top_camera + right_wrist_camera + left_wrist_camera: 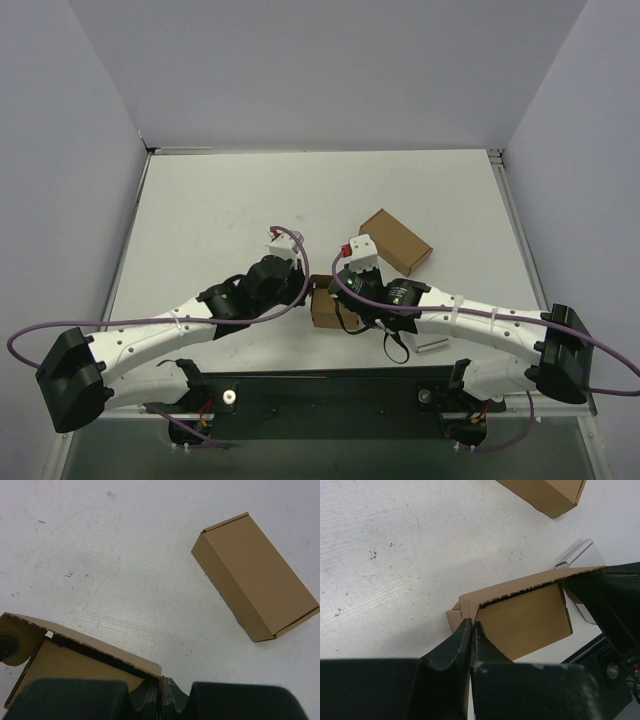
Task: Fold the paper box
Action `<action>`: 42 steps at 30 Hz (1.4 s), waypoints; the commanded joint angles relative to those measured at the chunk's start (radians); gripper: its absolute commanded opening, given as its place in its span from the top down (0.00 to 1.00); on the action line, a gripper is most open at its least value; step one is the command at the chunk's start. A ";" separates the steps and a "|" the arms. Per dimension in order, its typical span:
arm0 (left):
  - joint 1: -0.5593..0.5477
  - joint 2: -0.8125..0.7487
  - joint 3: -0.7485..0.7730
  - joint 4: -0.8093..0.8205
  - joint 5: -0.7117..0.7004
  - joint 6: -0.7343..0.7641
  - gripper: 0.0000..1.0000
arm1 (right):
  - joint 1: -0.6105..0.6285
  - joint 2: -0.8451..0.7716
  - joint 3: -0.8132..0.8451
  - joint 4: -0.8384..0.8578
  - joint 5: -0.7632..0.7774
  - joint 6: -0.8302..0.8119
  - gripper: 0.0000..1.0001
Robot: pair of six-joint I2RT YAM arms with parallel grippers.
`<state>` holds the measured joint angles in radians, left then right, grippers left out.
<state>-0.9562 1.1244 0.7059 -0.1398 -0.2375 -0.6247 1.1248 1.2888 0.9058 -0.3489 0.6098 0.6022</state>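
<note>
So here's where I'm at with the paper box [324, 306]. It's held up above the white table [220, 210], roughly in the middle left to right and toward the near side, right between my two wrists.

My left gripper [471, 627] is on the box's left end. The fingers are squeezed almost flat together, with just a sliver between them, and a thin cardboard edge at the corner runs down into that sliver, so I'm pinching the box wall there. My right gripper [161, 684] is doing the same on the right end, with the fingers pressed nearly shut right at the corner where the long far wall ends. It looks like that corner is nipped between them.

The box isn't closed up. From the right wrist I can see the long wall standing along the far side and a flat brown panel inside it. From the left wrist, a flap with a rough edge sits over an inner panel.

A longer brown carton [396, 241] lies closed, further back and to the right, well apart from the box. There's also a small white-grey slab [432, 347] near my right arm by the near edge.
</note>
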 commanded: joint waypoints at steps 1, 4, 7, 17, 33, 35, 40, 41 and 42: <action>-0.022 -0.003 0.023 0.085 0.040 -0.032 1.00 | 0.021 0.010 0.013 0.022 0.011 0.016 1.00; -0.027 0.003 0.021 0.094 0.038 -0.036 1.00 | 0.023 0.007 0.012 0.019 0.011 0.019 1.00; -0.032 0.009 0.021 0.109 0.038 -0.047 1.00 | 0.023 0.007 0.010 0.019 0.013 0.021 1.00; -0.036 0.018 0.056 0.098 0.037 -0.046 1.00 | 0.027 0.009 0.007 0.016 0.018 0.025 1.00; -0.041 0.003 0.081 0.049 0.060 -0.038 1.00 | 0.027 -0.042 0.013 0.007 -0.001 0.037 1.00; -0.047 -0.003 0.064 0.065 0.055 -0.049 1.00 | 0.027 -0.040 0.016 0.004 -0.005 0.053 1.00; -0.073 -0.002 0.053 0.094 0.029 -0.067 1.00 | 0.027 -0.022 0.015 0.005 -0.015 0.088 1.00; -0.076 -0.002 0.055 0.097 0.027 -0.069 1.00 | 0.027 -0.016 0.015 0.004 -0.018 0.097 1.00; -0.081 0.002 0.056 0.097 0.026 -0.069 1.00 | 0.027 -0.014 0.015 0.004 -0.021 0.103 1.00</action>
<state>-0.9993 1.1393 0.7330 -0.1612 -0.2623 -0.6567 1.1339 1.2705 0.9058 -0.3920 0.6289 0.6483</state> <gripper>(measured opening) 0.087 0.058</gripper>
